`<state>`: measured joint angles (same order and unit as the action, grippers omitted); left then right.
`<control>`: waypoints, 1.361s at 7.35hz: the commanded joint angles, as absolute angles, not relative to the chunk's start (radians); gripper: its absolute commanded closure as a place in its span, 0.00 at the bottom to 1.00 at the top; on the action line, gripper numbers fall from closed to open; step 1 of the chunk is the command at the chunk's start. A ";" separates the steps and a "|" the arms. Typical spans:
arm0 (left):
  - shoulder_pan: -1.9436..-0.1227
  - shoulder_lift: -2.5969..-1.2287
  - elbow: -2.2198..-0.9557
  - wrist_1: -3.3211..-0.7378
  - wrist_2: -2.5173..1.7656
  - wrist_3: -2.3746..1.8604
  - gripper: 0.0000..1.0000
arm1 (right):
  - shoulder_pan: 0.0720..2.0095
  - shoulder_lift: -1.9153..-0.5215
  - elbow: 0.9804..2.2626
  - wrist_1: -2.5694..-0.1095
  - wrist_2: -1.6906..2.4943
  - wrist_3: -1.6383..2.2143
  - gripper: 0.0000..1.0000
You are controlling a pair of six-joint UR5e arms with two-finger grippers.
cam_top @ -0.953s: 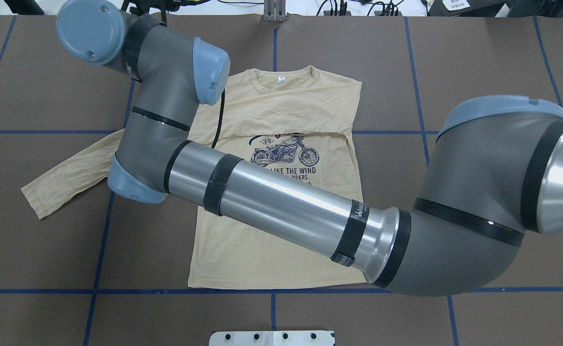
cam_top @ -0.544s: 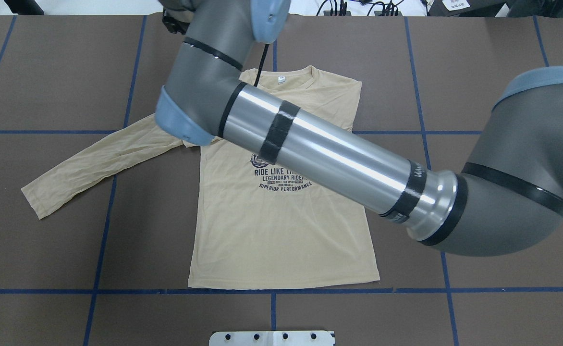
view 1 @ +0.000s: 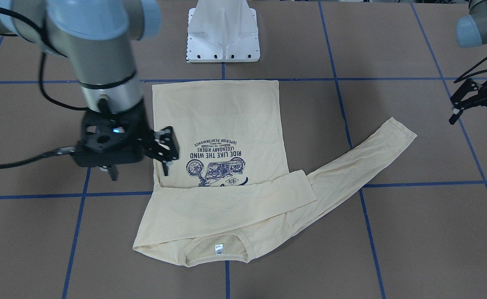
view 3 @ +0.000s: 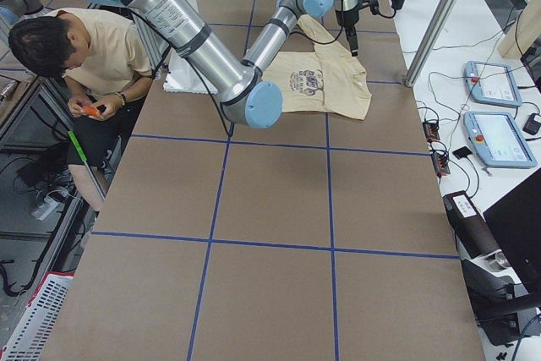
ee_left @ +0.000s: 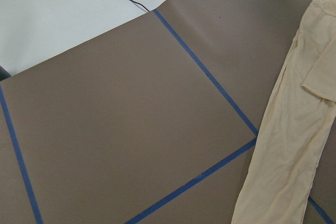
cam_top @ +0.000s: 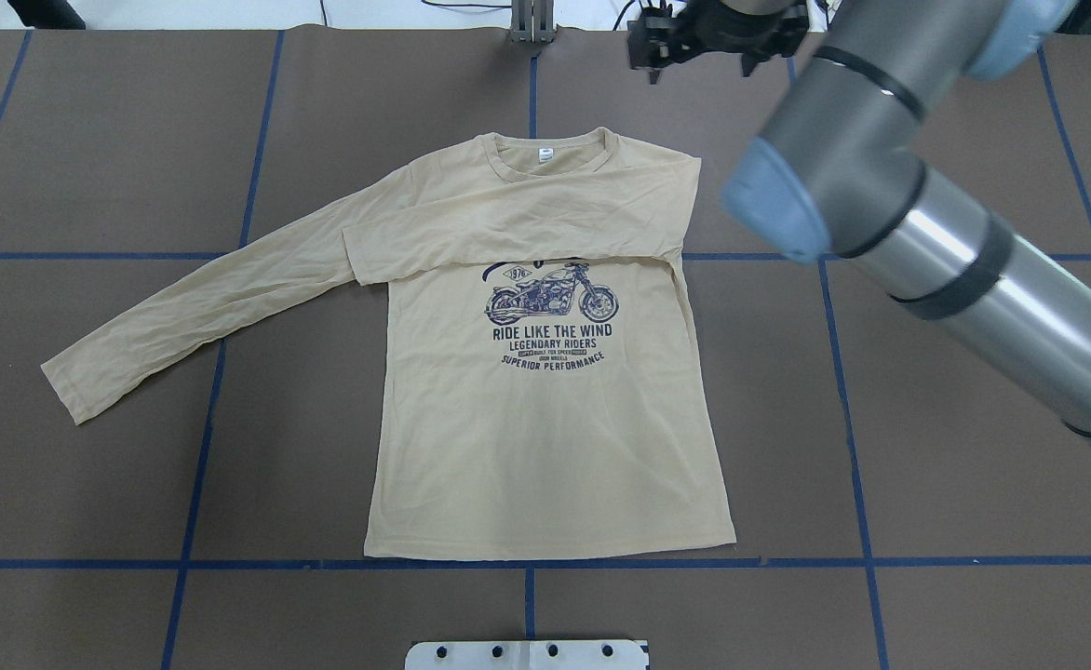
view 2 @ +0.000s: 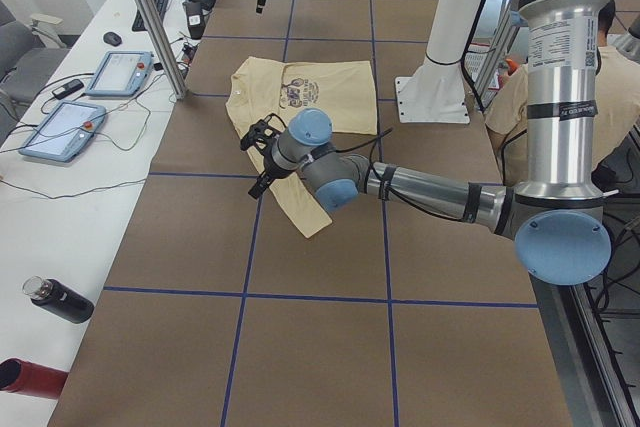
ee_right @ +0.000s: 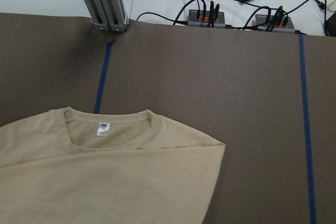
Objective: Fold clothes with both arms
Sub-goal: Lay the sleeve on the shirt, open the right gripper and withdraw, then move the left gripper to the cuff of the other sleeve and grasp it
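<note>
On the brown table [cam_top: 927, 484], crossed by blue tape lines [cam_top: 192, 484], the shirt [cam_top: 545, 447] lies flat with its printed front up. Its hem is toward the robot's white base plate [cam_top: 527, 654] and its ribbed collar [cam_top: 550, 149] toward the far edge. The navy print shows a motorcycle [cam_top: 550, 300] under a small badge reading "1976". Below it stand "RIDE LIKE THE WIND", "LEGENDARY RIDERS" and "SUPERIOR PERFORMANCE". A smaller line between the last two is too fine to read, as is the white neck tag [cam_top: 545, 155].

One sleeve [cam_top: 508, 228] is folded across the chest, and its lower edge touches the top of the print. The other sleeve [cam_top: 201, 302] is spread out on the robot's left side, slanting back toward the robot, its cuff resting on bare table.

The right gripper [cam_top: 699, 58] hangs in the air beyond the collar. Its black fingers are spread and hold nothing; its wrist camera looks down on the collar and one shoulder. The left gripper [view 1: 476, 124] hovers out past the spread sleeve's cuff, well apart from the cloth. Its fingers are also parted and empty, and white lettering on its body begins "ROBO" before the picture's edge cuts it off.
</note>
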<state>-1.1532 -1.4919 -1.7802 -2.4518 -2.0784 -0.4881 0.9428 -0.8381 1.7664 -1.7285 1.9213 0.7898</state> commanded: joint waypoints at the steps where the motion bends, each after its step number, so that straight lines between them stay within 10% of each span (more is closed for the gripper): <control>1: -1.045 -1.476 -1.642 -2.651 -1.982 -0.600 0.00 | 1.063 -1.164 2.004 -1.723 2.021 0.533 0.01; 6: -0.916 -1.425 -1.462 -2.872 -1.844 -0.719 0.00 | 1.238 -1.663 2.060 -1.315 2.184 0.321 0.01; 10: -0.851 -1.425 -1.424 -2.962 -1.838 -0.891 0.41 | 1.236 -1.651 2.048 -1.315 2.178 0.321 0.01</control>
<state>-0.8599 -1.4255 -1.4249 -2.9453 -1.8367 -0.8654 1.2364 -1.6541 2.0504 -1.3160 2.1788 0.3195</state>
